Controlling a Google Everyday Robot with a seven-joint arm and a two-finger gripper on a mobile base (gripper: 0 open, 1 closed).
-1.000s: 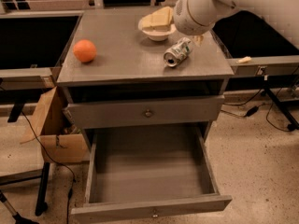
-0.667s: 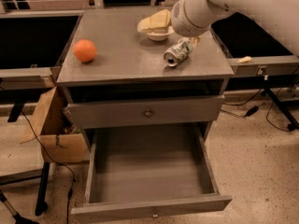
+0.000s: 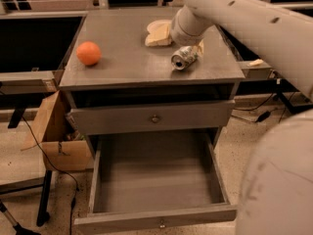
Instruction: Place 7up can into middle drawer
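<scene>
The can (image 3: 183, 58), near the worktop's (image 3: 122, 48) front edge, is shiny metal with a glossy end. The gripper (image 3: 195, 44), just behind it, tips a smooth, pale, plastic-looking arm (image 3: 254, 28). The worktop is smooth matt grey, like the open drawer (image 3: 122, 220), whose small knob (image 3: 161, 223) is dull metal. The orange (image 3: 88, 53) by the left edge has a soft sheen; the bowl (image 3: 159, 33) toward the back edge is matt cream.
</scene>
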